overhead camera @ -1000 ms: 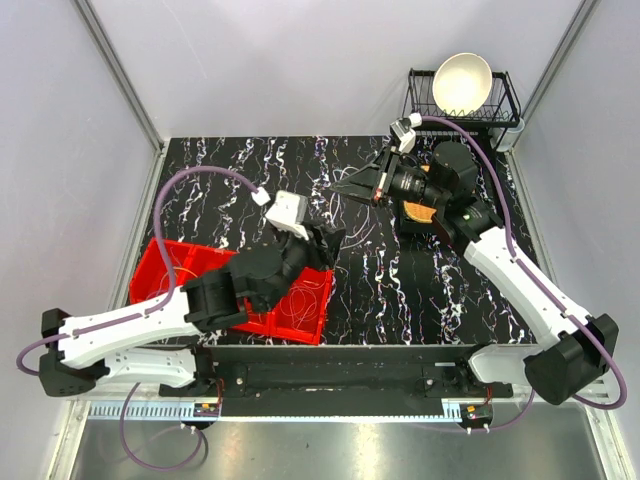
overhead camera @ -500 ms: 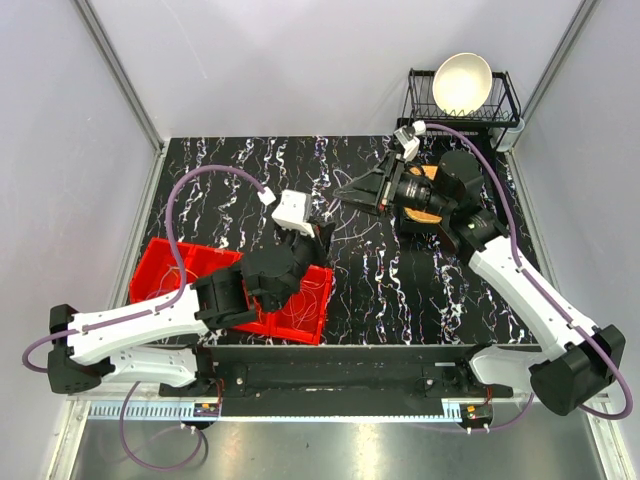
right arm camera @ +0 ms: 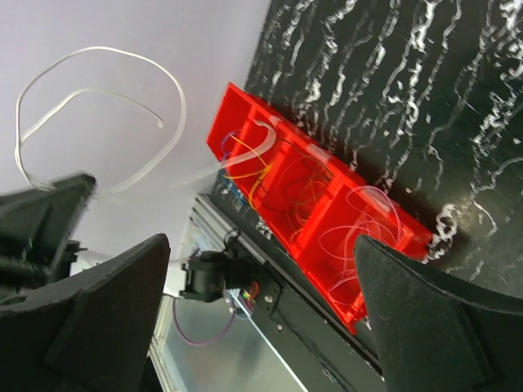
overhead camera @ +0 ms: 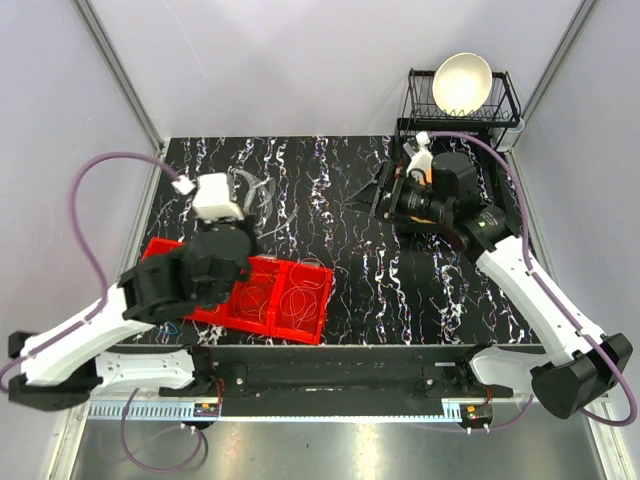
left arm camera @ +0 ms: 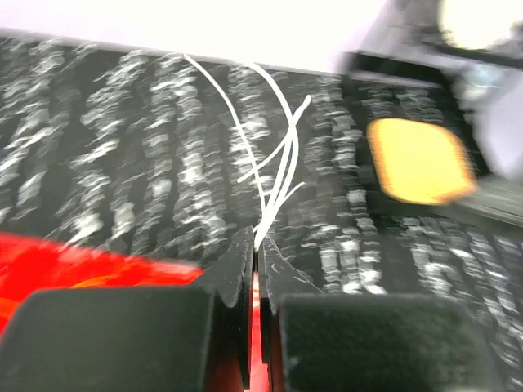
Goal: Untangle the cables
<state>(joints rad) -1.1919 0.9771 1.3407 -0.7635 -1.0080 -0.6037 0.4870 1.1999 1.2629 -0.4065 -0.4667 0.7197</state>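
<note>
since the right gripper (right arm camera: 257, 261) let go and gapes wide at 2 o'clock, only the left gripper (left arm camera: 255, 255) is clamped on the white cable (left arm camera: 266, 214), swung to 10 o'clock just past the red bin (overhead camera: 326, 305). looks pulled free imo.

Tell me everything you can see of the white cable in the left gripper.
The white cable is a very thin, pale wire wound in several loose loops. The left gripper pinches it between shut fingers, and its strands fan upward from that pinch. It is held up over the far left of the black marbled table, beyond the red bin; two free ends show. Nothing else visibly touches it; the open right gripper stands apart.
</note>
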